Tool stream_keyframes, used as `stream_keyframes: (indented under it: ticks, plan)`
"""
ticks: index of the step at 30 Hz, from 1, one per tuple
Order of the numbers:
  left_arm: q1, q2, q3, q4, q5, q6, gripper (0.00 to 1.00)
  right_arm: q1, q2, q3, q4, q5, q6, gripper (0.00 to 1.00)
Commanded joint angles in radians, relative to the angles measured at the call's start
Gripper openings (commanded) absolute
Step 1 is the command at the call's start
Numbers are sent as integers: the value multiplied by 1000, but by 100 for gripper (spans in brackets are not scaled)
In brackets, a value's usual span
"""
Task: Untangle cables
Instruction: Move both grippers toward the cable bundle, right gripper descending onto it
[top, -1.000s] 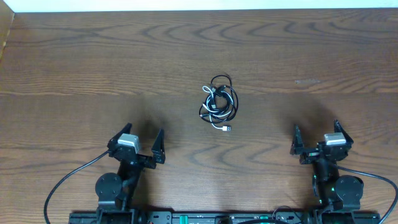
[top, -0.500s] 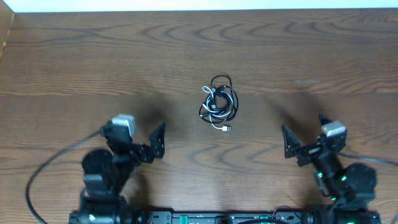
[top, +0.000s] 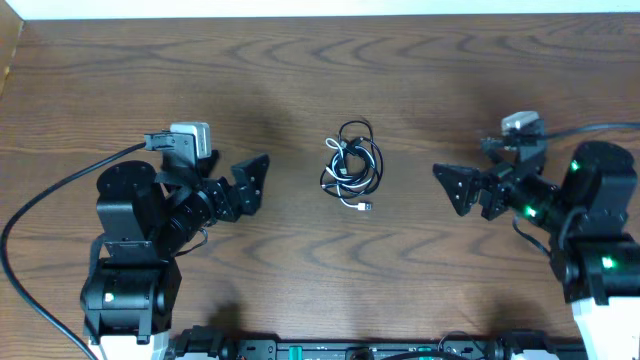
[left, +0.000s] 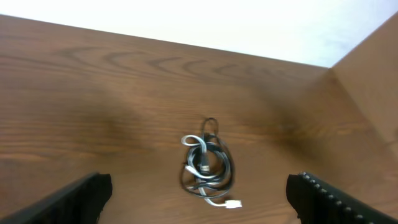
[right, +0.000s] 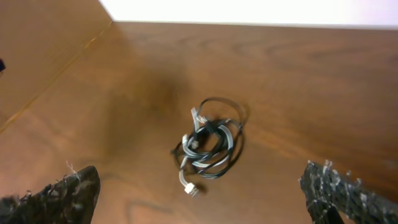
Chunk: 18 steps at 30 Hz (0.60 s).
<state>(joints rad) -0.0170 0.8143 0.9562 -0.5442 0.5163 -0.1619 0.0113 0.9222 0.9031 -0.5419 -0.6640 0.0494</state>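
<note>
Left hand and right hand are hovering wide open, empty, flanking the cables, which look light and floppy, best pinched at the loose plug, I'd say.

Left end effector and right end effector, both spread wide, facing inward

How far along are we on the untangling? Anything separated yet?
Nothing looks done: the cables lie in one knotted black-and-white bundle. In hand: nothing; the left gripper and right gripper flank it, open and empty. Remaining: grasp, pull apart, lay each cord out separately.
</note>
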Motion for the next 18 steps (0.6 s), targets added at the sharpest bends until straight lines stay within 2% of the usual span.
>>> stream_keyframes:
  ticks: [1, 3, 5, 6, 7, 8, 9, 12, 18]
  plan:
    - [-2, 5, 14, -2, 58, -5, 49, -6, 53, 21, -5, -105, 0, 75]
    - [-2, 17, 14, -13, 12, -6, 48, -6, 86, 21, -8, -100, -3, 45]
    - [-2, 55, 14, -50, -51, -5, 51, -5, 133, 21, -17, -71, -2, 22]
    - [-2, 77, 14, -66, -63, -5, 53, -2, 153, 21, -24, -55, -3, 27]
    - [-2, 100, 14, -76, -66, -10, 60, 3, 171, 21, -30, -31, -3, 42]
    - [-2, 122, 14, -83, -66, -21, 68, 11, 190, 21, -38, -3, -9, 71]
    - [-2, 156, 14, -89, -76, -48, 72, 27, 210, 21, -48, 29, -30, 99]
    - [-3, 244, 14, -93, -118, -102, 76, 96, 272, 22, -59, 135, -44, 99]
    - [-26, 416, 38, -141, -117, -100, 77, 276, 413, 36, -55, 273, -43, 99]
